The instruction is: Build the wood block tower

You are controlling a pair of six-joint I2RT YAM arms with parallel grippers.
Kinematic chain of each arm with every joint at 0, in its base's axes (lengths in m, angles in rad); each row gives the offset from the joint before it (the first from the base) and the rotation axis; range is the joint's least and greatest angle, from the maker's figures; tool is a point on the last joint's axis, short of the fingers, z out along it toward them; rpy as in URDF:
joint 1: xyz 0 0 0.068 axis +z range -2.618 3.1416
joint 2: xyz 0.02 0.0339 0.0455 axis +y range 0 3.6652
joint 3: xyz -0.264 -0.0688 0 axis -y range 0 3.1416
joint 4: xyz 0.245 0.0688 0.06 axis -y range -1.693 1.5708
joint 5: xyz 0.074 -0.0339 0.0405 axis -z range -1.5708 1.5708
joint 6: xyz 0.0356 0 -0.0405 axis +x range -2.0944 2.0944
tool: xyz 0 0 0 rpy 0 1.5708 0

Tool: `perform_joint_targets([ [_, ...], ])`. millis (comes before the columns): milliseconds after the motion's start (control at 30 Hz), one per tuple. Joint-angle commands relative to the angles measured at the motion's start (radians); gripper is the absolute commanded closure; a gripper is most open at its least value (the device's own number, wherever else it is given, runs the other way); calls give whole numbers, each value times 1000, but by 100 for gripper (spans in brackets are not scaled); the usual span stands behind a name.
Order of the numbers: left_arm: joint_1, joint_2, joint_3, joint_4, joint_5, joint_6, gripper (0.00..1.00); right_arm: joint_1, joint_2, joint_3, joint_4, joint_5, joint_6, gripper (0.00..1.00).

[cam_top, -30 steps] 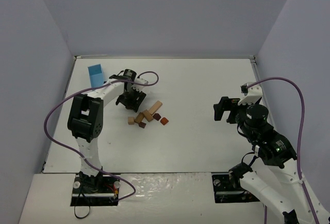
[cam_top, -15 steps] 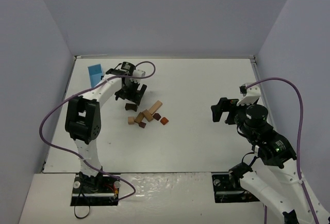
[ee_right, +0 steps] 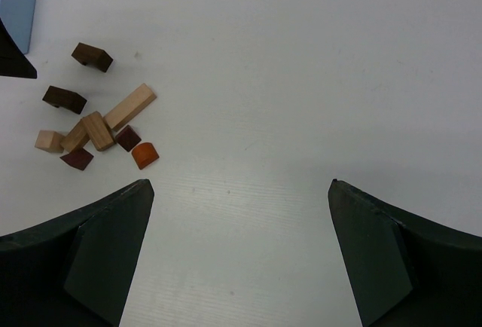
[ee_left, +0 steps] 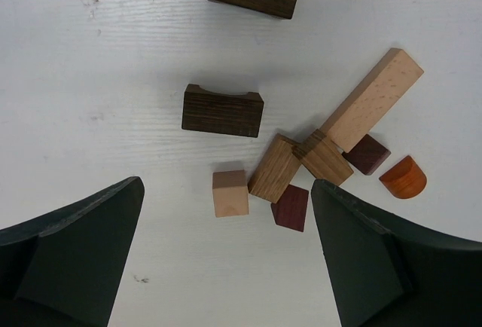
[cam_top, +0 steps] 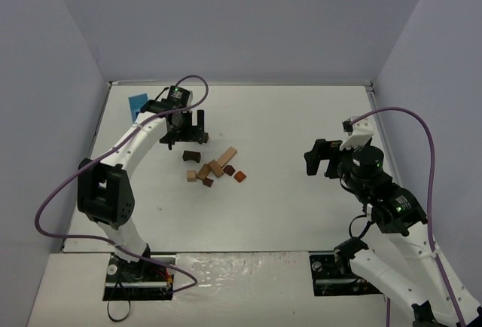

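Plainly the left gripper (cam_top: pixel 184 135), jaws wide and empty, hangs just far-left of the loose blocks (cam_top: pixel 215 169), whose tan bar (ee_left: pixel 373 101) runs near-left to far-right, while the right gripper (cam_top: pixel 319 160), also wide and empty, sits well apart to the right.

I can read no text or numbers anywhere. The wood blocks (ee_left: pixel 373 101) are bare grain, the blue box (cam_top: pixel 138 106) at ten o'clock plain.
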Motion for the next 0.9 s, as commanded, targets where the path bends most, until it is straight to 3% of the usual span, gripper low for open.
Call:
perform_joint_targets([
  [0,-10,12,1,-1,-29,-40,7,9,33,45,68,-11,-27,0],
  [867,-35,236,91,-7,-88,52,8,9,121,-21,85,39,8,0],
])
